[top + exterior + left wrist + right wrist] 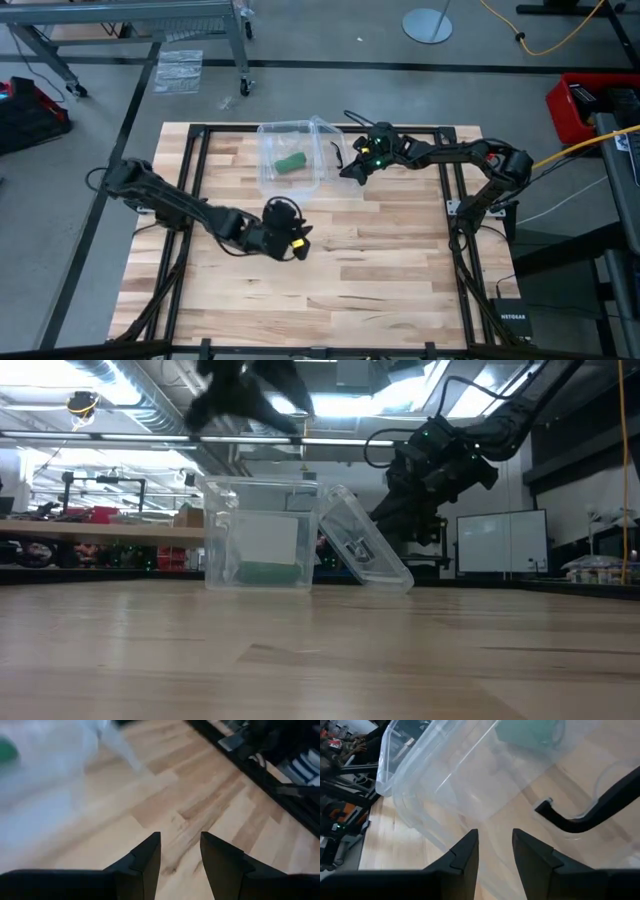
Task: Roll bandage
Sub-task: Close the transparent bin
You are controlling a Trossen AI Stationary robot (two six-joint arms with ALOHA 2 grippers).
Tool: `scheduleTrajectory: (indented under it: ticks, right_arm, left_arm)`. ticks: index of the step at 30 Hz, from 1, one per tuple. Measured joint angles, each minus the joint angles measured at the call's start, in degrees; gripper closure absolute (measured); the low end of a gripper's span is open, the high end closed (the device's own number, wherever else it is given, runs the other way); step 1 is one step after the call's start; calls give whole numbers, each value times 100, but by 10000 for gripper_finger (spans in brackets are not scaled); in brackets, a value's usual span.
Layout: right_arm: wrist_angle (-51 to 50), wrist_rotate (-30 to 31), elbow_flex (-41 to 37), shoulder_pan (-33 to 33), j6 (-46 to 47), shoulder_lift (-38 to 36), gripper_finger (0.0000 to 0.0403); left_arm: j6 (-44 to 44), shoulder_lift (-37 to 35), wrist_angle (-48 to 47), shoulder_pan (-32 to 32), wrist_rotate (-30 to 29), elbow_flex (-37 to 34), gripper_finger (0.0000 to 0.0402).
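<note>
High view: stubby green bandage (289, 163) roll.

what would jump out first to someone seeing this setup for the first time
Most striking is the clear plastic box at the far middle of the wooden table, with the rolled green bandage lying inside it and its lid leaning open on the side toward the right arm. The right gripper sits just beside that box, empty with its fingers apart, while the left gripper hangs nearer the table's middle, also empty and open.
</note>
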Motion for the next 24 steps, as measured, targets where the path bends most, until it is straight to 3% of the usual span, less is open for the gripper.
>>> scheduleTrajectory:
  ticks: [5, 11, 16, 24]
  right_arm:
    - [-91, -187, 0, -134, -205, 0, 281]
    - [-259, -359, 0, -197, -352, 0, 281]
    - [-494, -30, 0, -198, -525, -1, 281]
    - [-805, 202, 0, -189, -811, -2, 281]
  left_arm:
    - [-1034, 748, 732, 84, -14, -153, 272]
    - [-512, 1839, 2716, 544, -115, -154, 272]
    - [-487, 2592, 3947, 902, -256, -154, 272]
    - [-232, 2805, 4202, 1003, -1733, -154, 280]
